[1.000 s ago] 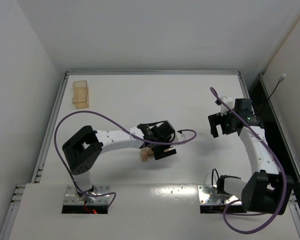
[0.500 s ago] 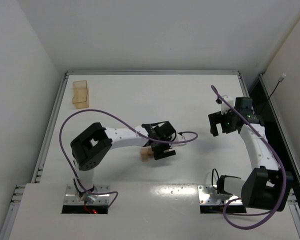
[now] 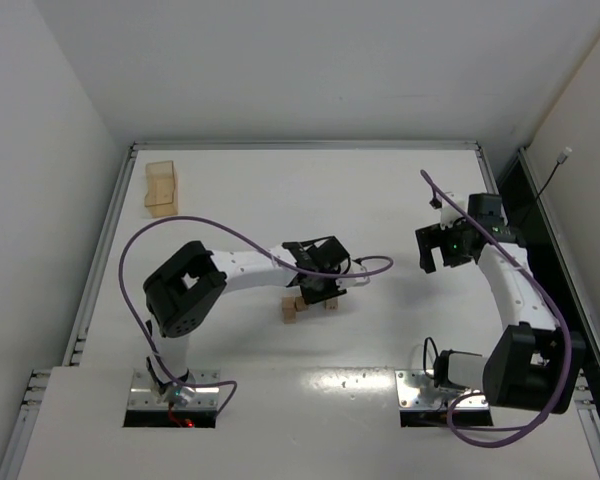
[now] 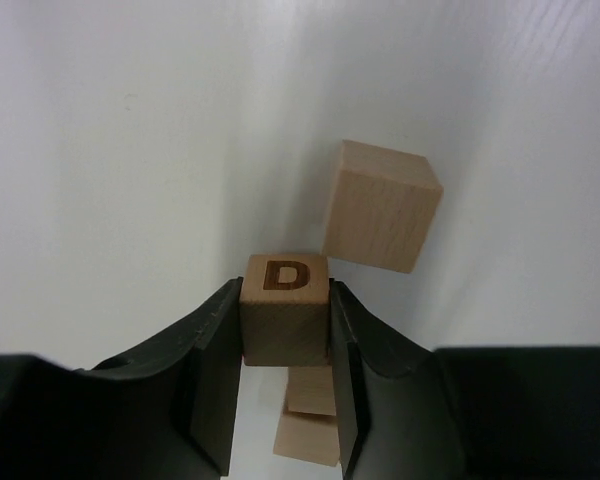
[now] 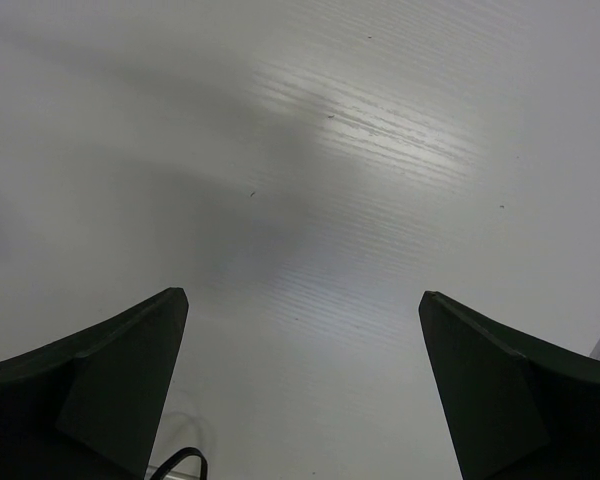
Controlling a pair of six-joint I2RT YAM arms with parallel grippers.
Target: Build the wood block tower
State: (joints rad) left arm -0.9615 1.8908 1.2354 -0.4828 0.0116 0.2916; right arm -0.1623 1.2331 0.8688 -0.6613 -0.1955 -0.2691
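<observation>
Near the worktop (image 3: 380, 190) centre, the left hand (image 4: 284, 288) clamps the D-marked wood block (image 4: 285, 330) by opposite faces, apparently to keep it level for stacking; another cube (image 4: 382, 207) lies just beyond. The right hand (image 5: 300, 296) hangs released, well apart.

The right gripper (image 5: 300, 295), jaws spread wide, hangs above the glossy white table (image 5: 380, 130); a dark cable (image 5: 178, 466) loops at the bottom edge.

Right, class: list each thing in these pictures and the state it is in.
Left pincer: shut on the D block.
D block: gripped on both sides.
Plain block: loose on the table, untouched.
Blocks under the pincer: partly hidden, stacking unclear.
Right pincer: open, empty.
Tan box: far left, untouched.
</observation>
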